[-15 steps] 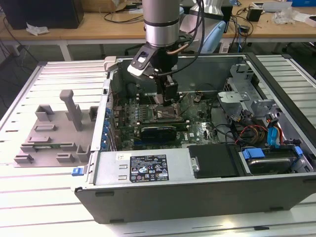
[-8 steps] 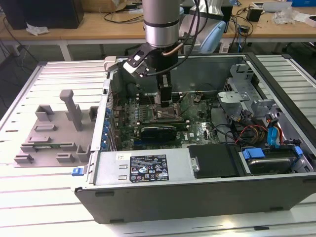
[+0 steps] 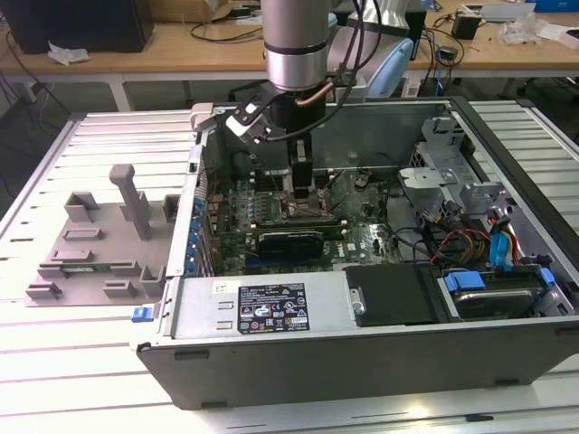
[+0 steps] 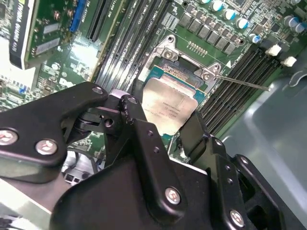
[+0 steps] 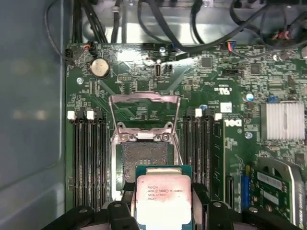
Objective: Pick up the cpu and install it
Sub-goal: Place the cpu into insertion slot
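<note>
The cpu (image 5: 163, 199) is a flat square chip with a silvery top and a thin green rim. My gripper (image 5: 164, 213) is shut on it, one black finger (image 4: 136, 120) on each of two opposite edges. It hangs just above the motherboard, overlapping the near edge of the open dark socket (image 5: 144, 158), whose metal load frame (image 5: 144, 103) is swung up. In the second wrist view the cpu (image 4: 168, 108) sits tilted over the socket (image 4: 184, 72). In the exterior view my gripper (image 3: 300, 185) reaches down inside the open computer case over the socket (image 3: 303, 210).
Memory slots (image 5: 88, 158) flank the socket on both sides. A thin lever (image 4: 242, 82) sticks out beside it. Case walls (image 3: 380, 339), cables (image 3: 452, 240) and a drive cage (image 3: 448, 172) crowd the exterior view's right. A grey moulded tray (image 3: 95, 244) lies outside the case at that view's left.
</note>
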You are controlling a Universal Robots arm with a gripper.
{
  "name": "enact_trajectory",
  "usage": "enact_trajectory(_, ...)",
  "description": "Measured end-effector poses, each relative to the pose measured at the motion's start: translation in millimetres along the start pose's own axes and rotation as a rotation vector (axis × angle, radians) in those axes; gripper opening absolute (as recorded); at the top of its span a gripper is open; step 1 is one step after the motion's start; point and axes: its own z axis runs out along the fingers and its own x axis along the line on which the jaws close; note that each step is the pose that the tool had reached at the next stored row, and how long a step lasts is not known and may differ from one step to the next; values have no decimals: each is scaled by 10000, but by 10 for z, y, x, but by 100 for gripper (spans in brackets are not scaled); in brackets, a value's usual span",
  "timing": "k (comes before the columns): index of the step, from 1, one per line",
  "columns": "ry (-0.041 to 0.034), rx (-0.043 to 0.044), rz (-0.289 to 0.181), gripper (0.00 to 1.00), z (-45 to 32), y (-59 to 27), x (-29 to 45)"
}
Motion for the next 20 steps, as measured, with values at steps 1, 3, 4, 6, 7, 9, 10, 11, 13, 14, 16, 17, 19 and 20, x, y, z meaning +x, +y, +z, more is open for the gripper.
enact_trajectory(1,4,-3,-72,55,14,4,4)
enact_trajectory(3,10,-7,-232,55,41,14,11)
enact_trajectory(4,15,-9,-310,55,53,20,14)
enact_trajectory(6,18,-10,-355,55,67,29,15)
enact_trajectory(7,22,-9,-361,55,71,31,15)
enact_trajectory(9,25,-9,-362,55,72,32,15)
enact_trajectory(10,28,-10,-362,55,72,32,15)
enact_trajectory(11,30,-11,-362,55,74,32,15)
enact_trajectory(13,27,-11,-364,55,96,36,16)
enact_trajectory(14,25,-10,-360,55,113,43,16)
enact_trajectory(16,24,-10,-355,55,140,58,17)
enact_trajectory(17,25,-10,-354,55,154,70,19)
enact_trajectory(19,21,-10,-331,55,192,94,28)
enact_trajectory(20,19,-8,-316,55,222,94,30)
